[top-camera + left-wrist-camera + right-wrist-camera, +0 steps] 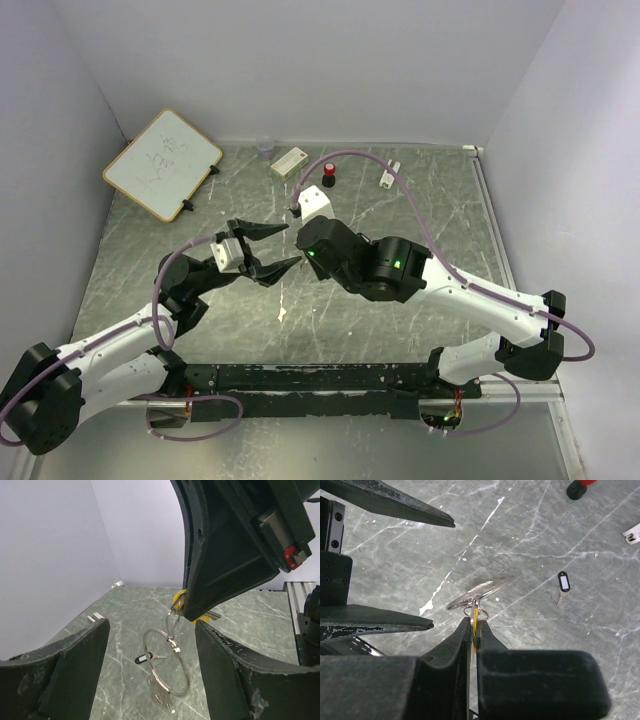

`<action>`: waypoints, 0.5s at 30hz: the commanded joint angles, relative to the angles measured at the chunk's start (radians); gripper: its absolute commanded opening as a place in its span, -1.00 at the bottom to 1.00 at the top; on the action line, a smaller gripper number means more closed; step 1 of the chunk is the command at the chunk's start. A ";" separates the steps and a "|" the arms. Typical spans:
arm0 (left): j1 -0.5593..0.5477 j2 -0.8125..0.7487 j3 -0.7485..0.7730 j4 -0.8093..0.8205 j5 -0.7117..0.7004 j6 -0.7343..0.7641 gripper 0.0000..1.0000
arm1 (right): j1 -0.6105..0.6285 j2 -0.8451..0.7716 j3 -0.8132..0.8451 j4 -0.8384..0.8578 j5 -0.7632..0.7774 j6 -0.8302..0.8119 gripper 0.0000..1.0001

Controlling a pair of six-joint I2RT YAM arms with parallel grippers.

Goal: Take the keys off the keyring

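Note:
My right gripper (474,623) is shut on the yellow-headed key (476,614) and holds it above the table. The keyring (167,662), a silvery wire loop, hangs from that key by a small split ring (173,622). A blurred silvery key (161,697) dangles at the loop's bottom. A black-headed key (563,584) lies loose on the table; it also shows in the left wrist view (143,658). My left gripper (151,626) is open, its fingertips just short of the hanging loop without touching it. In the top view the left gripper (292,246) faces the right gripper (308,255).
A whiteboard (162,163) leans at the back left. A red-topped black knob (328,176), a white box (289,161), a small clear cup (264,148) and a white clip (389,176) lie along the back. Walls close in three sides.

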 commanded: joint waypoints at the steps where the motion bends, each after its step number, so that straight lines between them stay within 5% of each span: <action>1: -0.006 0.016 -0.009 0.101 0.051 -0.029 0.55 | 0.011 -0.023 0.006 0.039 0.019 0.005 -1.00; 15: -0.065 0.123 -0.054 0.200 -0.025 0.007 0.50 | 0.022 -0.018 0.011 0.049 0.035 0.011 -1.00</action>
